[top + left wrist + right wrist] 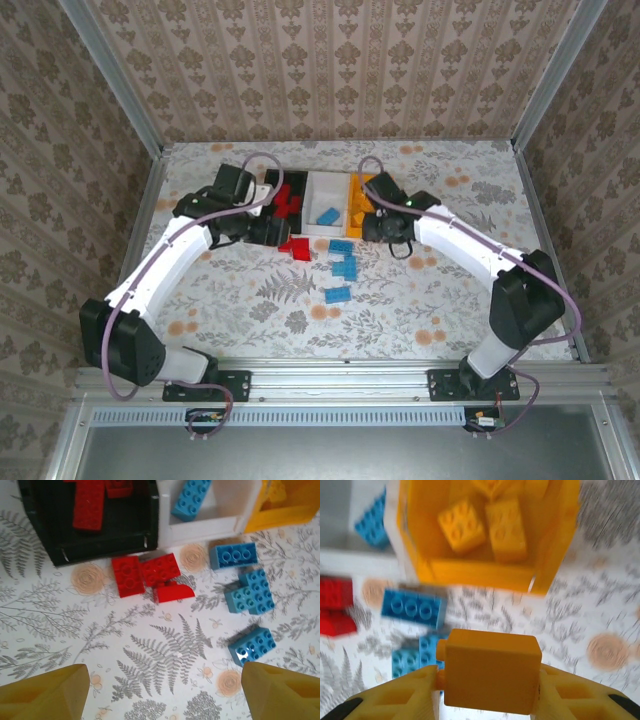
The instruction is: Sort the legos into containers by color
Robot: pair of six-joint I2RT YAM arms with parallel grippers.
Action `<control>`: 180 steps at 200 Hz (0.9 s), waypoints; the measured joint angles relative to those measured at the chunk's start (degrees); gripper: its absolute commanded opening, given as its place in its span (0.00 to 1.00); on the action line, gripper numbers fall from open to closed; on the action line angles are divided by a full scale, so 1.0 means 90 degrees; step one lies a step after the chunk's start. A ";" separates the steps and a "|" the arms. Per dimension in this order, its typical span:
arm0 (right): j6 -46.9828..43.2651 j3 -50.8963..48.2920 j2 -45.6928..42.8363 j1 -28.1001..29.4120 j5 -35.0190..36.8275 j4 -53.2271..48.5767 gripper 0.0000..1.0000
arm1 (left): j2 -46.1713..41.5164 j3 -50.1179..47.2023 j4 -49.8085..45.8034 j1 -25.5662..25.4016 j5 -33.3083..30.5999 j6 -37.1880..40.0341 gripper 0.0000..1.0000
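Right fingers (395, 697) are clamping one yellow brick (492, 672); the yellow bin (470, 576) is lying straight ahead of them, its long axis running away, with at least three more showing inside. Left fingers (45, 690) are hanging wide apart, holding nothing, facing three red bricks (145, 575) ahead and about four blue bricks (250, 592) ahead-right.

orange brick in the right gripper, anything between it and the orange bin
Nothing visible. The right gripper holds the orange brick in front of the orange bin, whose top is open. The blue bricks lie on the table off to the left, out of that path.
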 measured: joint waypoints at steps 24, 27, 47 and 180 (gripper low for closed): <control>-0.0333 0.0833 0.0595 -0.0384 -0.0034 -0.0019 0.45 | -0.0061 -0.0177 0.0000 -0.0432 -0.0039 -0.0121 0.81; -0.0364 0.0918 0.0665 -0.0423 -0.0034 -0.0022 0.45 | -0.0061 -0.0199 0.0000 -0.0481 -0.0041 -0.0146 0.81; -0.0561 0.1399 0.1202 -0.0646 -0.0090 -0.0010 0.45 | -0.0061 -0.0328 0.0002 -0.0823 -0.0049 -0.0265 0.81; -0.0976 0.1948 0.2140 -0.0782 -0.0454 0.0143 0.72 | 0.0590 -0.0699 0.0585 -0.1569 0.0049 -0.0954 0.84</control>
